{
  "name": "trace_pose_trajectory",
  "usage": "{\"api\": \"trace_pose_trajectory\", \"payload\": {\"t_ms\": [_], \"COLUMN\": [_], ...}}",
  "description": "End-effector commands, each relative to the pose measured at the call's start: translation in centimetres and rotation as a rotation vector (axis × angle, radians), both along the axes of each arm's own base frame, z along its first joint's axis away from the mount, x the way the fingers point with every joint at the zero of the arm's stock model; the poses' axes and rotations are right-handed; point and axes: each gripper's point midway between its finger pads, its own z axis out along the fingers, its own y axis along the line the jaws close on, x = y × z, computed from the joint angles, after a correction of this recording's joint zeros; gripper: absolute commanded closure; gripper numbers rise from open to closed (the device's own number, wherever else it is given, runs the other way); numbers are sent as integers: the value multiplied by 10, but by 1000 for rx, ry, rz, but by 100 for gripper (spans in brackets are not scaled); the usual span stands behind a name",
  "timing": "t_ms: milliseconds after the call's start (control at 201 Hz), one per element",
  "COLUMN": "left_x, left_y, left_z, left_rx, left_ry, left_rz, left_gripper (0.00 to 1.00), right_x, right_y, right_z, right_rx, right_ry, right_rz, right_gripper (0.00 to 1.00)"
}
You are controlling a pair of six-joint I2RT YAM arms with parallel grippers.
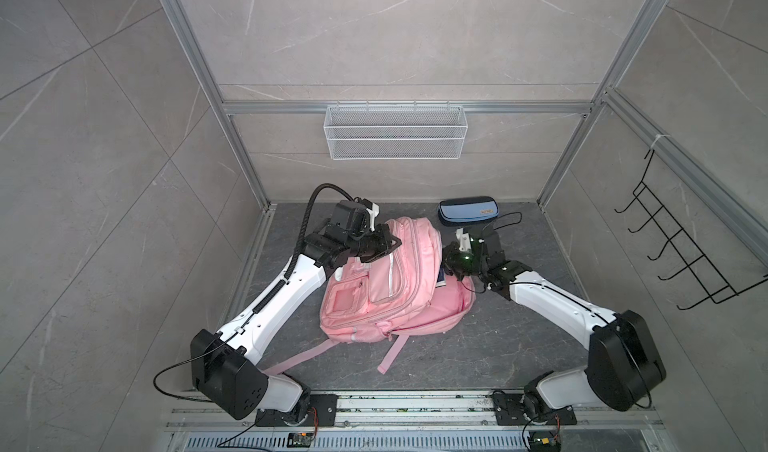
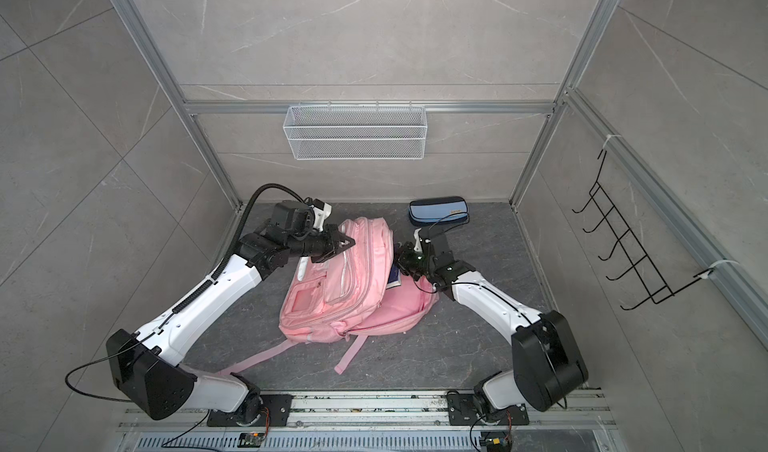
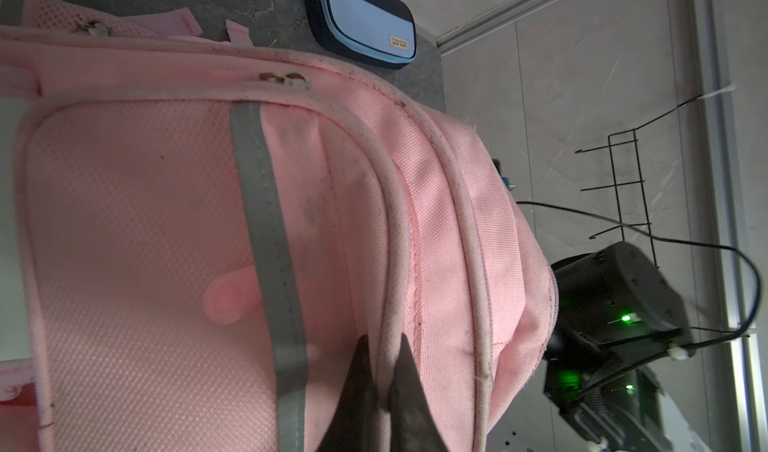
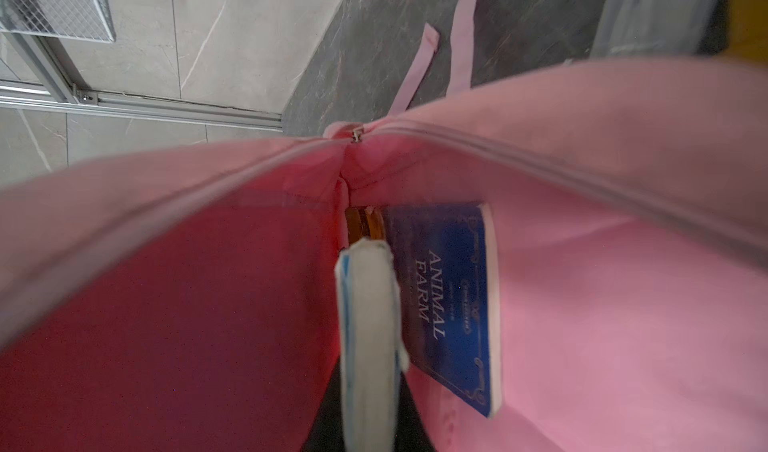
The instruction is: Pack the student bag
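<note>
**A:** Where is the student bag [image 1: 374, 296]?

**B:** It lies flat on the dark table [image 1: 478, 346] between the two arms in both top views, with its straps trailing toward the arm bases. The blue pencil case [image 1: 467, 210] sits apart from it, by the back wall.

**A:** What is the left hand [image 1: 392, 244] doing?

**B:** From above it only seems to rest on the bag's far end. The left wrist view shows more: the left hand [image 3: 384, 341] is clenched on a pink piped seam, beside the grey stripe.

**A:** And the right hand [image 1: 446, 260]?

**B:** In a top view it sits at the bag's open side, where a sliver of blue book [image 2: 394, 280] peeks out. The right wrist view looks into the unzipped mouth, with pink lining on both sides. The blue book [image 4: 444, 304], titled "Animal Farm", lies against the inner wall. The right hand [image 4: 370, 421] grips a soft pale pack [image 4: 368, 325], seen edge-on just beside the blue book and inside the opening.
</note>
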Motion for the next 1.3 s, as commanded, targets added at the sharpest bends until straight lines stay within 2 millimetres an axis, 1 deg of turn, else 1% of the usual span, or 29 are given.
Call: {"api": "trace_pose_trajectory", "payload": {"t_ms": [0,65,130,204,264,349,389,433,488,528,583,613,682,687,717,767,867,872,927,971,1021,1046,1076,1146,1225,1295], "left_x": [11,13,14,15,16,18,18,19,21,22,24,26,29,30,32,35,42,42,47,51,56,58,61,67,70,70], "left_y": [-15,-19,-22,-23,-23,-20,-18,-17,-17,-17,-17,-16,-15,-15,-14,-13,-16,-16,-19,-22,-25,-28,-33,-47,-66,-80], "left_z": [78,74,71,66,64,61,58,54,48,44,40,37,29,29,24,17,1,0,-13,-25,-38,-44,-47,-56,-67,-74], "left_rx": [-200,-207,-215,-218,-222,-216,-208,-204,-196,-193,-192,-187,-171,-170,-163,-155,-128,-125,-96,-78,-63,-64,-70,-58,-49,-47], "left_ry": [-205,-193,-185,-174,-171,-168,-164,-159,-149,-141,-137,-132,-117,-115,-107,-89,-60,-58,-43,-27,-7,7,16,26,34,41], "left_rz": [24,27,27,28,33,53,64,67,74,78,84,90,102,103,108,115,113,112,103,96,105,111,114,113,99,85], "left_gripper": [100,100,100,100,100,100,100,100,100,100,100,100,100,100,100,100,100,100,100,100,100,100,100,100,92,79], "right_x": [21,26,30,34,35,35,36,37,38,37,37,35,29,29,25,15,-7,-9,-22,-34,-48,-56,-64,-82,-101,-116], "right_y": [24,33,36,38,40,37,33,28,19,12,0,-7,-26,-27,-35,-50,-91,-94,-116,-132,-142,-147,-150,-149,-135,-114], "right_z": [11,2,-10,-32,-47,-59,-55,-46,-33,-22,-7,0,12,9,13,13,14,18,23,32,41,42,41,36,30,22], "right_rx": [98,84,55,26,35,61,69,65,42,30,22,23,-17,-22,-35,-71,-175,-178,-236,-295,-374,-415,-450,-509,-564,-581], "right_ry": [-75,-75,-83,-65,-46,-24,-30,-49,-68,-90,-115,-121,-154,-148,-148,-129,-82,-89,-88,-105,-131,-128,-124,-124,-143,-160], "right_rz": [-8,13,17,24,24,15,9,10,16,17,1,-11,-23,-25,-33,-40,-94,-99,-129,-147,-128,-116,-94,-21,82,196], "right_gripper": [100,100,100,99,90,71,58,44,30,25,20,16,7,7,6,5,5,5,5,5,5,5,5,6,7,7]}}
